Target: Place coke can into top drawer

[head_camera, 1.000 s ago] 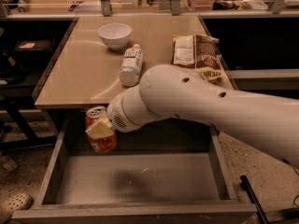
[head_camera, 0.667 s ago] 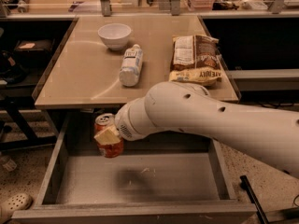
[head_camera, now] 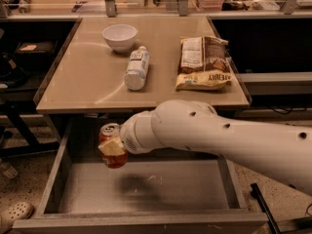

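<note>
The coke can [head_camera: 110, 131], red-orange with a silver top, hangs upright over the open top drawer [head_camera: 146, 189], near its back left part and above its grey bottom. My gripper [head_camera: 113, 147] is shut on the can, a pale finger pad across its side. My white arm comes in from the right, over the drawer's right half. The can casts a dark shadow on the drawer floor beneath it.
On the tan tabletop [head_camera: 87, 77] behind the drawer lie a white bowl [head_camera: 119, 36], a white plastic bottle [head_camera: 137, 68] on its side and a chip bag [head_camera: 204, 62]. Dark shelving stands left and right. A shoe [head_camera: 14, 213] lies on the floor at left.
My arm has moved down with the can, lowering it towards the drawer floor.
</note>
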### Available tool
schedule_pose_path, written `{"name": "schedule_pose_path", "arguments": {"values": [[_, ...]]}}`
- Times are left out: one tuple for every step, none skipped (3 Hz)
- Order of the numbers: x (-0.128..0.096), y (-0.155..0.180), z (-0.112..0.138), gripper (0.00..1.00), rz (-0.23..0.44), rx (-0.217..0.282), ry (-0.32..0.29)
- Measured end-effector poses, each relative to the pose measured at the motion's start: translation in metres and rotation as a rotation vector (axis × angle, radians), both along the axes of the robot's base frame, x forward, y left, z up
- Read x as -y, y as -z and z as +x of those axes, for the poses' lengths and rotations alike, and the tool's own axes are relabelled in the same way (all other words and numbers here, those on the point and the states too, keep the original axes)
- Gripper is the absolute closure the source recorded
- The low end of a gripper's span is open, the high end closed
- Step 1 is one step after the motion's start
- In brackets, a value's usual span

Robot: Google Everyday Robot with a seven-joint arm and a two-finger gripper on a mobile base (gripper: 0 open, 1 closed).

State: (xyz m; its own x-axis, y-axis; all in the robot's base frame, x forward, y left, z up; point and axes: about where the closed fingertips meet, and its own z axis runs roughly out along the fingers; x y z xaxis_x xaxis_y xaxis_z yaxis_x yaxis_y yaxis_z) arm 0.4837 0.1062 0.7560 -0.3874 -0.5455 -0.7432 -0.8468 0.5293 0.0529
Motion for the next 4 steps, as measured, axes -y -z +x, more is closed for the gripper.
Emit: {"name": "schedule_pose_path", "arguments": {"values": [[0.005,0.038,-0.001,1.0,0.036,0.014,0.068],[0.015,0.06,0.0,1.0,0.058,0.047,0.14],[0.034,0.069,0.004,1.0,0.048,0.099,0.202],[0.053,0.08,0.009,1.0,0.026,0.127,0.254]]}}
